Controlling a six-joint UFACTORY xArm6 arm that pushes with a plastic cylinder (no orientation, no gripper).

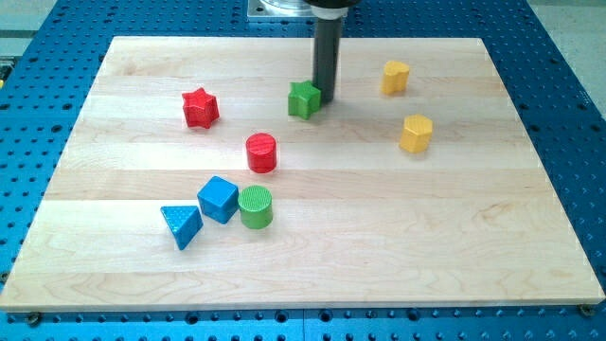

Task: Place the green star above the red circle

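On the pale wooden desk (398,237), my tip (328,98), the lower end of the straight dark rod that ends the arm in place of fingers, so nothing opens or closes, stands against the view's right side of the small green star block (304,98). That star lies toward the view's top and slightly right of the red round block (261,152), apart from it. A red star block (200,107) sits well to the view's left

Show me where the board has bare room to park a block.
Bare: the board right of the green cylinder, below the yellow blocks. Crowded: red cylinder, blue cube, blue triangle. My tip touches the green star.
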